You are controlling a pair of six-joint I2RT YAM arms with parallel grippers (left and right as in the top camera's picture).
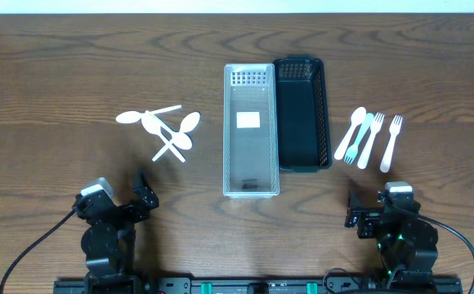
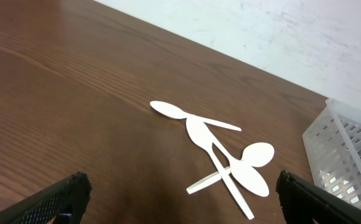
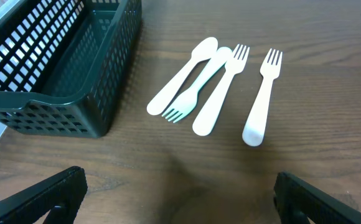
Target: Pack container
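A clear plastic container (image 1: 251, 131) stands in the middle of the table with a dark green basket (image 1: 303, 114) touching its right side. Four white plastic spoons (image 1: 165, 129) lie crossed to the left, also in the left wrist view (image 2: 221, 152). Several white forks and a spoon (image 1: 370, 139) lie to the right, also in the right wrist view (image 3: 221, 87). My left gripper (image 2: 180, 196) is open and empty, raised at the front left, short of the spoons. My right gripper (image 3: 180, 196) is open and empty at the front right, short of the forks.
The clear container's corner (image 2: 348, 155) shows at the right of the left wrist view. The green basket (image 3: 56, 68) fills the left of the right wrist view. A white wall lies beyond the table's far edge. Both arm bases (image 1: 106, 237) (image 1: 400, 237) sit at the near edge.
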